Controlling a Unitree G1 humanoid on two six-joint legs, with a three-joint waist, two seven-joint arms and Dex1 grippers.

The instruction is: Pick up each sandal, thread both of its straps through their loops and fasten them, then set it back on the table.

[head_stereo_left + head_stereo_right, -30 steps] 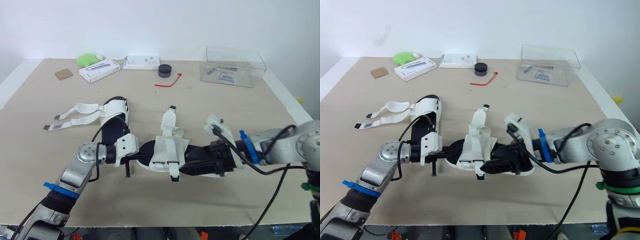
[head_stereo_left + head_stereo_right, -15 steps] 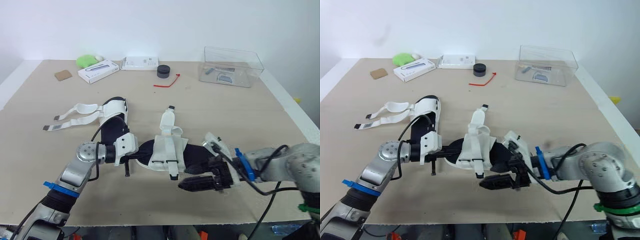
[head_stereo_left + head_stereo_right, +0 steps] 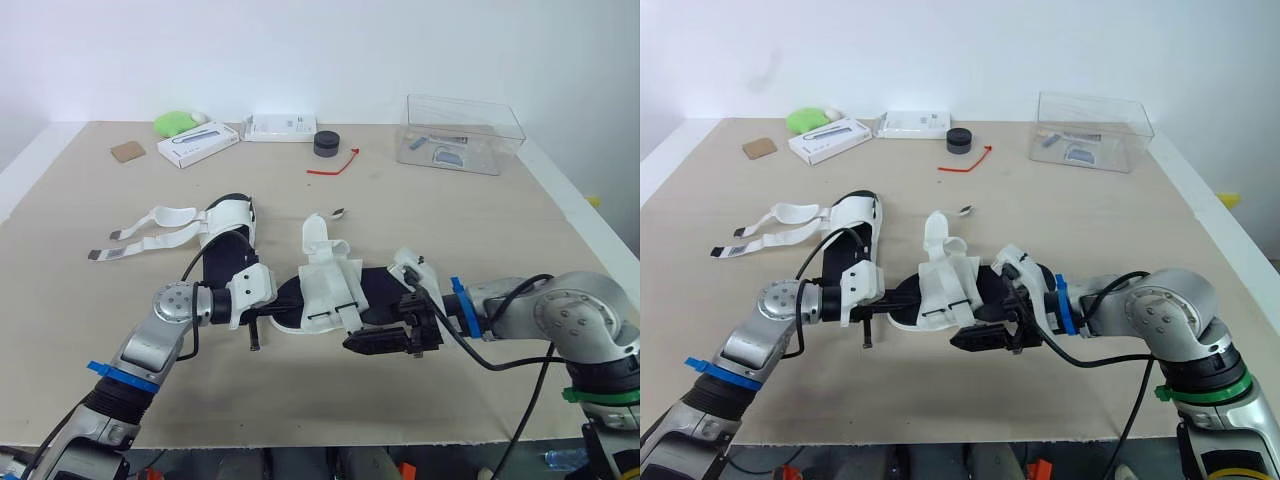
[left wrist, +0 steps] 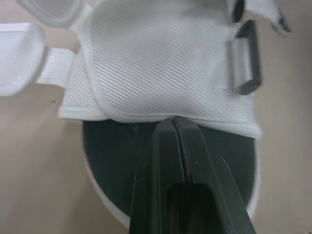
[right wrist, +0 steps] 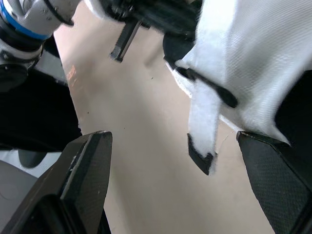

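- Evidently, the threading step was in hand on the first sandal (image 3: pixel 330 285), which was kept at the middle of the table (image 3: pixel 450 220), a little toward the near edge.
- The left gripper (image 4: pixel 174 122) was closed tight, its fingers pressed together on the rim of the white upper over the black sole, so the shoe was taken to be pinned there.
- The right gripper (image 5: pixel 173 146) was spread wide, beside the sandal on its near side and holding nothing. The lower strap (image 5: pixel 202 141) was seen dangling loose between its fingers, touched by neither.
- A black loop (image 4: pixel 243 56) was seen on the upper with no strap through it, and the upper strap (image 3: pixel 318 230) was curled up free, so neither strap was judged fastened.
- The next move was judged to call for the wide fingers to be closed on the dangling strap tip and the strap pulled further through its loop — with the sole kept steady by the other arm.
- The second sandal (image 3: pixel 228 225) was left lying nearer the left edge, with its straps (image 3: pixel 150 225) splayed open on the table toward that edge.
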